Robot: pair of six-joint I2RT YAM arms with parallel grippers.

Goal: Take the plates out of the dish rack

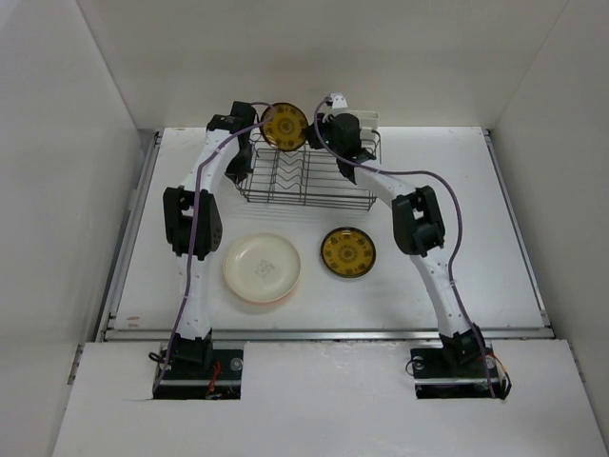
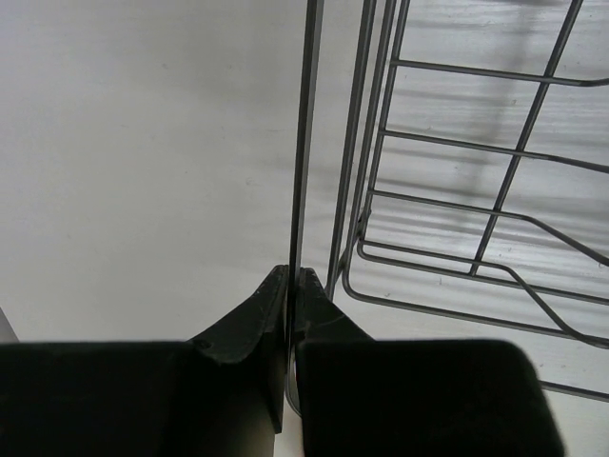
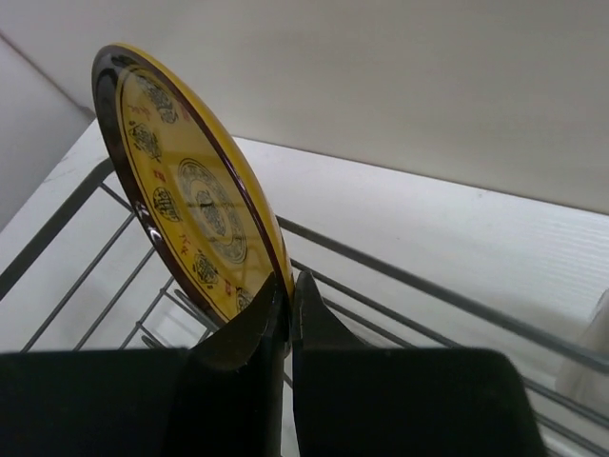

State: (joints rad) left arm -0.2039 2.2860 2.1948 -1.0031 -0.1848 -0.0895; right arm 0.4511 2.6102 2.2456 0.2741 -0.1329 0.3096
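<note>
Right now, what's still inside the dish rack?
Only bare zigzag dividers show inside the dish rack. The yellow patterned plate sits pinched in the right gripper at the far rim. That plate and both arms cover the rack's far edge, so that strip is unseen.

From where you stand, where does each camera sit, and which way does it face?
Top view: above and behind the arms, looking down at the table; both arms show, bases nearest.
Left wrist: on the left arm, facing down its closed left gripper, which seems to grip a rack wire.
Right wrist: on the right arm, facing along the right gripper pinching a raised yellow plate.
Shared: all three show the rack; top and right wrist share that plate.
</note>
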